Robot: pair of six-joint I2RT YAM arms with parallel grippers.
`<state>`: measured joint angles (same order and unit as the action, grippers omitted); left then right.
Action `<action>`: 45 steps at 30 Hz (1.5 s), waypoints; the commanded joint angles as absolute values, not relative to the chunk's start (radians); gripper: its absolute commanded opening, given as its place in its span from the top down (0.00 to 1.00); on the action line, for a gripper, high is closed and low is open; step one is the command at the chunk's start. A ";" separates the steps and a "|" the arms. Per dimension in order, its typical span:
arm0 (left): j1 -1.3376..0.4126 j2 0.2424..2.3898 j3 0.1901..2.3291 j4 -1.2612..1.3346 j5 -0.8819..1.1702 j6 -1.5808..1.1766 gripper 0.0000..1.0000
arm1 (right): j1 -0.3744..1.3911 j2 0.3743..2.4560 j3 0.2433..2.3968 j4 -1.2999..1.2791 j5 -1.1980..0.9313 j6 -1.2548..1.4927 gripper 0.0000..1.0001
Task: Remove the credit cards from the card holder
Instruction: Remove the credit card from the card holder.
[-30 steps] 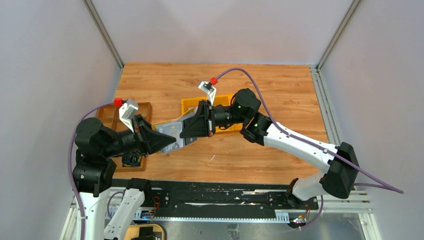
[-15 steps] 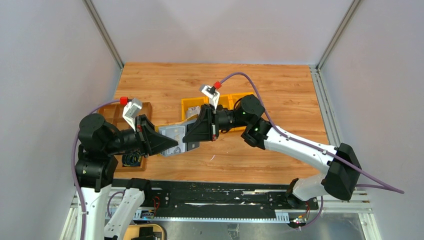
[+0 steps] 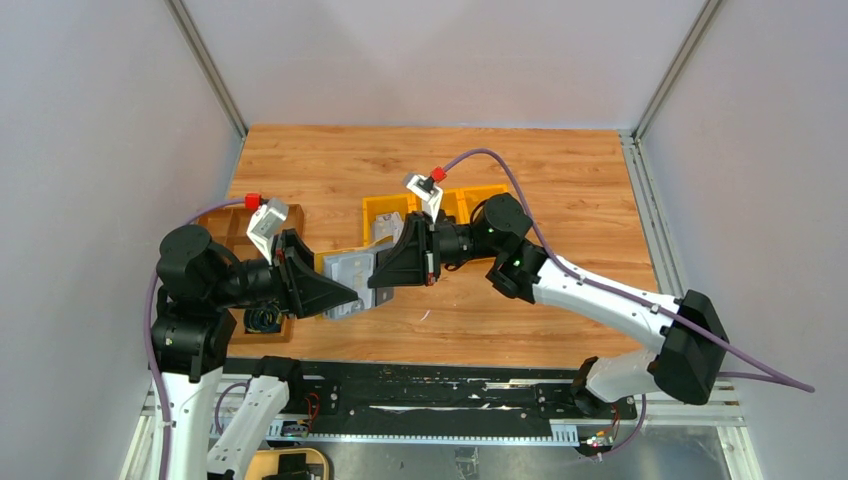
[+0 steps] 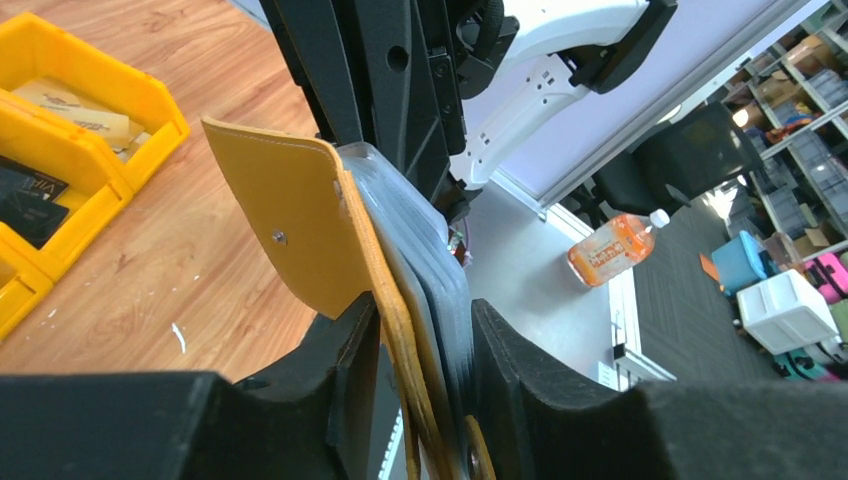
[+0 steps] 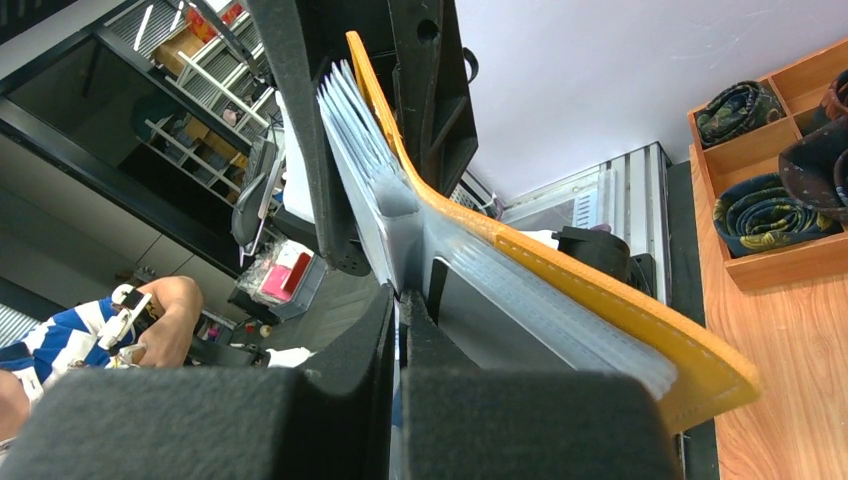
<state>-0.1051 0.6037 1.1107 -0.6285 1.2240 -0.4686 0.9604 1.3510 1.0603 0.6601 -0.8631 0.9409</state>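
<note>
Ok, top view: card holder [image 3: 348,272] is up off the tabletop [image 3: 520,320], btw both arms, just in front of the yellow bins [image 3: 385,208]. Vs a sec ago both arms sit a bit further down the view, holder w/ them.

Left wrist: left gripper [image 4: 420,325] straddles the holder's yellow cover and grey sleeves. Fingers have eased apart, can't tell if they still pinch. Flat card-like items [image 4: 60,105] lie in the yellow bins.

Right wrist: right gripper [image 5: 398,315] is pressed together on a clear sleeve, holder fanned open beyond it.

Prob a regrip: right carries the holder, left takes a fresh hold, then right opens. No card seen coming out yet.
</note>
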 commanded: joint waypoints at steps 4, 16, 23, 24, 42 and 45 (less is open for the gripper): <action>-0.121 0.597 1.154 -0.576 1.313 -0.492 0.73 | 0.955 1.323 1.034 0.597 -0.810 0.884 1.00; -0.121 0.608 1.181 -0.577 1.308 -0.500 0.72 | 0.951 1.257 0.999 0.531 -0.810 0.836 1.00; -0.121 0.610 1.199 -0.576 1.281 -0.492 0.76 | 0.947 1.230 0.987 0.501 -0.812 0.815 1.00; -0.121 0.611 1.201 -0.574 1.274 -0.489 0.77 | 0.946 1.225 0.985 0.499 -0.810 0.815 1.00; -0.121 0.613 1.229 -0.694 1.075 -0.369 1.00 | 0.951 1.289 1.011 0.752 -0.818 0.991 0.59; -0.121 0.613 1.230 -0.696 1.070 -0.367 1.00 | 0.952 1.310 1.028 0.777 -0.825 1.011 0.59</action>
